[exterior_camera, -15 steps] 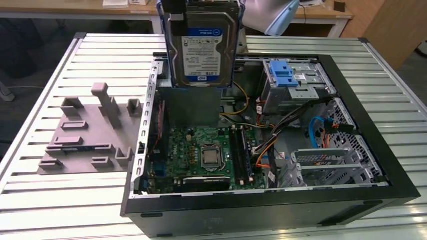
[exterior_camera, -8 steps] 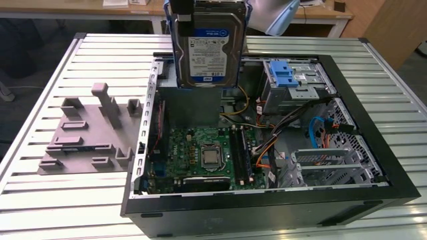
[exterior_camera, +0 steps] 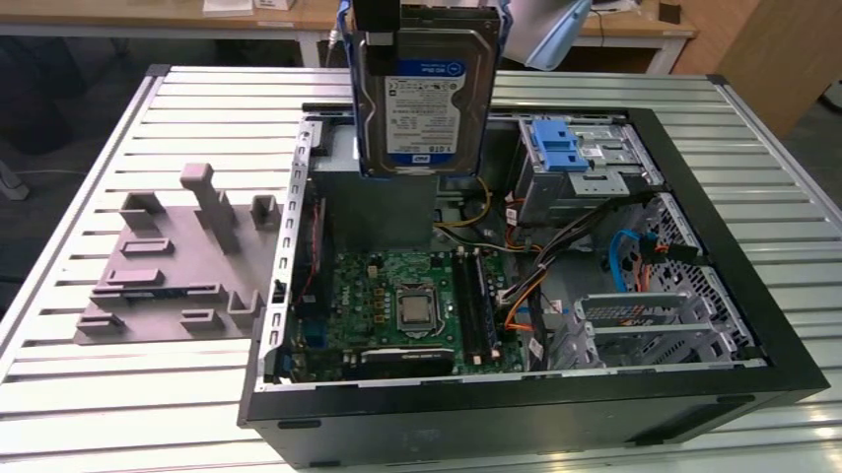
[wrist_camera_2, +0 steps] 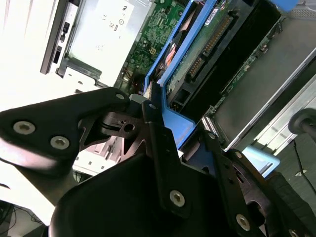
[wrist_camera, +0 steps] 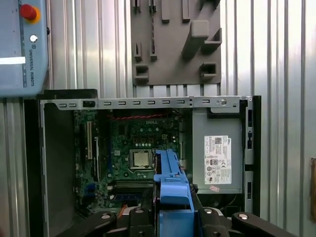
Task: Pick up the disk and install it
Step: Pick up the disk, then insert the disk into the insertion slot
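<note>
- The disk hangs upright above the far side of the open computer case.
- The gripper has its jaws pinching the disk's blue bracket.
- A grey fixture plate lies on the table, on the exterior view's left of the case.

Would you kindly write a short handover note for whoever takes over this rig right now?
Gripper state: the gripper is shut on the blue bracket of the disk.
Position: the disk is held upright in the air above the open computer case, with its label facing the exterior view.
Done: the disk is picked up.
Left: the disk is not yet seated anywhere in the computer case.
</note>
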You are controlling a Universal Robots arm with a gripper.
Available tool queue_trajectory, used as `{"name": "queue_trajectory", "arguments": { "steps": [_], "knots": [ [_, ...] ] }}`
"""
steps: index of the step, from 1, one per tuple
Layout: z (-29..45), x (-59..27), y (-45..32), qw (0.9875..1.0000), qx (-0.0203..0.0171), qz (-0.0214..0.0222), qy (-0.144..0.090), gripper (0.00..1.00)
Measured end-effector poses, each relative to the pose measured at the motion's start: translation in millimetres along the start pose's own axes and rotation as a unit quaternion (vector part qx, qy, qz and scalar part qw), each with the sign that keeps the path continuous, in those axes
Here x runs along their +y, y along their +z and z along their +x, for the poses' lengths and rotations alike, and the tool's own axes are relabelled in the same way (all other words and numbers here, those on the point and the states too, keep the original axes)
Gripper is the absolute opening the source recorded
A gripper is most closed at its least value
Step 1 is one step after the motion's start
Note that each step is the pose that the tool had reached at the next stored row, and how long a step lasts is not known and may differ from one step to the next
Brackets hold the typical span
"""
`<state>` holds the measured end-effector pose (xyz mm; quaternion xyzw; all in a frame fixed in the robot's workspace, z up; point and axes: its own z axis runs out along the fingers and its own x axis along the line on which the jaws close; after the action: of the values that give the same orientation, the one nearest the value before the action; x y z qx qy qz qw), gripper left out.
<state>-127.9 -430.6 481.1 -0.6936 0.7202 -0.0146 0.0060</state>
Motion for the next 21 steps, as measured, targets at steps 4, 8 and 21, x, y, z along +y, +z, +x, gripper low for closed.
{"name": "queue_trajectory", "arguments": {
  "steps": [4, 8, 21],
  "knots": [
    [3.2, -3.3, 0.7, 1.0000, -0.0002, 0.0000, 0.000, 0.36],
    [4.2, -7.2, 0.9, 1.0000, -0.0001, 0.0000, 0.000, 0.36],
    [5.7, -21.4, 1.8, 1.0000, -0.0001, 0.0000, 0.000, 0.36]
  ]
}}
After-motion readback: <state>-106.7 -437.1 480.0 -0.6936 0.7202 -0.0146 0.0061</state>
